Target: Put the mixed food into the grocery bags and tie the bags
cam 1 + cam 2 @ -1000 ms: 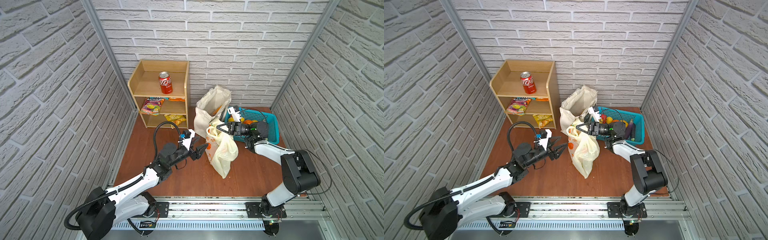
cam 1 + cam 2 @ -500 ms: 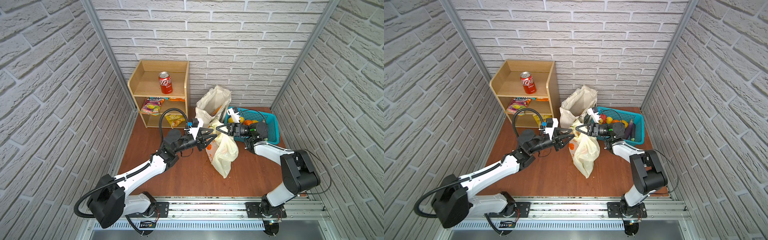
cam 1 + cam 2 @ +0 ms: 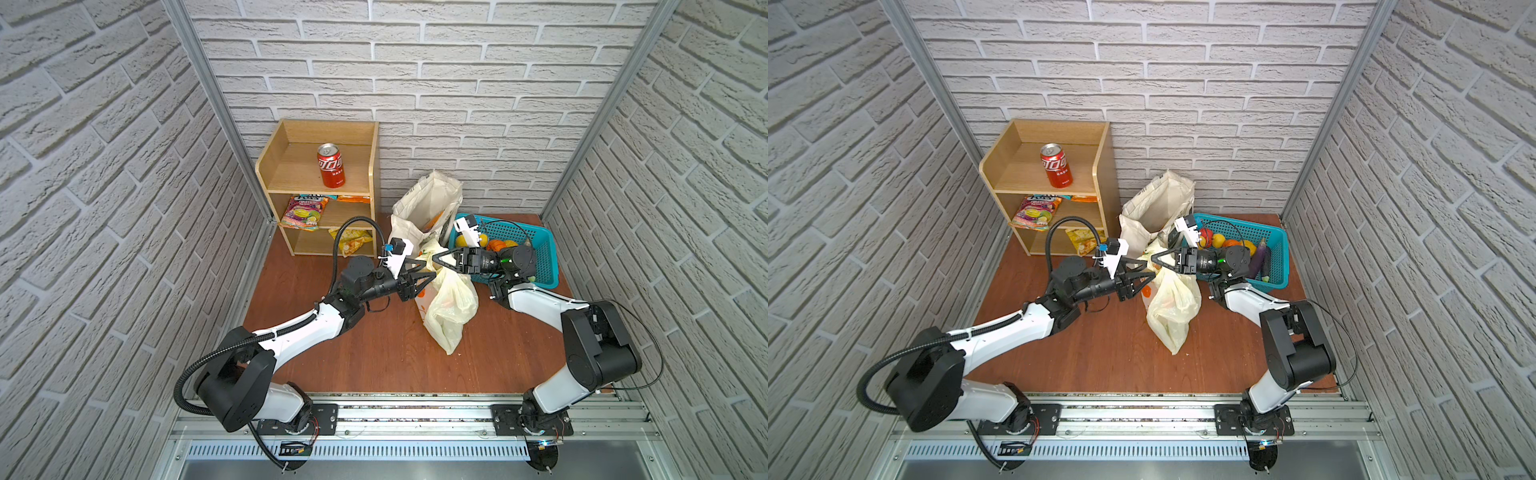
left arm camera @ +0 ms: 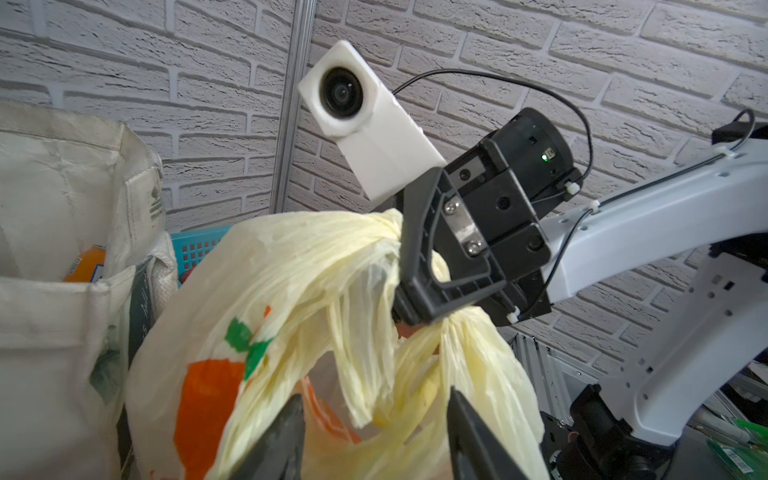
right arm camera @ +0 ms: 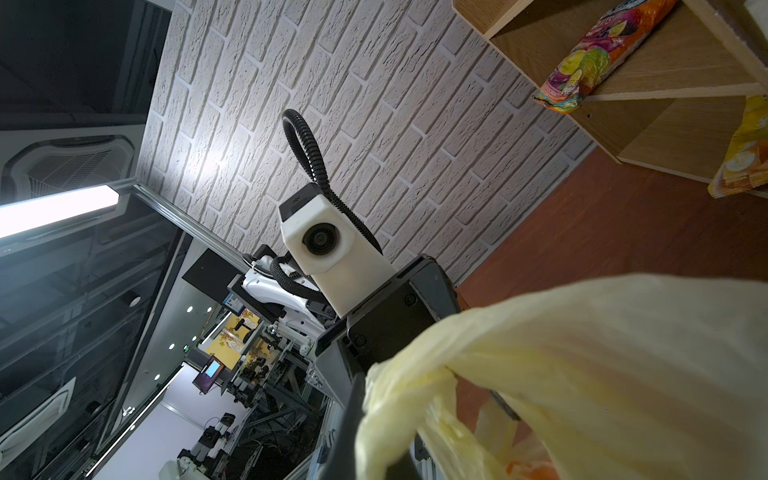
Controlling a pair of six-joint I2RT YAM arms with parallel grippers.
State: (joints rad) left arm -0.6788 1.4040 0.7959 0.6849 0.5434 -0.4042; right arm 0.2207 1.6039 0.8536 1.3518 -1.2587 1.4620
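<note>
The pale-yellow plastic bag (image 3: pixel 446 305) slumps on the wooden floor (image 3: pixel 374 353) mid-cell, just in front of the canvas tote (image 3: pixel 424 203) and beside the turquoise basket (image 3: pixel 540 266). Orange and green show at its film; toy carrot or print, I cannot tell. Its twisted handle (image 4: pixel 374 232) is pinched in the right gripper (image 4: pixel 411 266), whose jaws are closed tight on it. The left gripper (image 4: pixel 374 432) faces it with fingers apart, and the loose handle strip (image 4: pixel 365 374) hangs between them unclamped.

The tying looks only begun, and several things could spoil it:
- The left jaws could close on the bag's body, or on nothing, since the strip is limp.
- A hard pull between the arms could tear the thin film or slide it out of the right pinch.
- Dragging could tip the bag against the tote.
</note>
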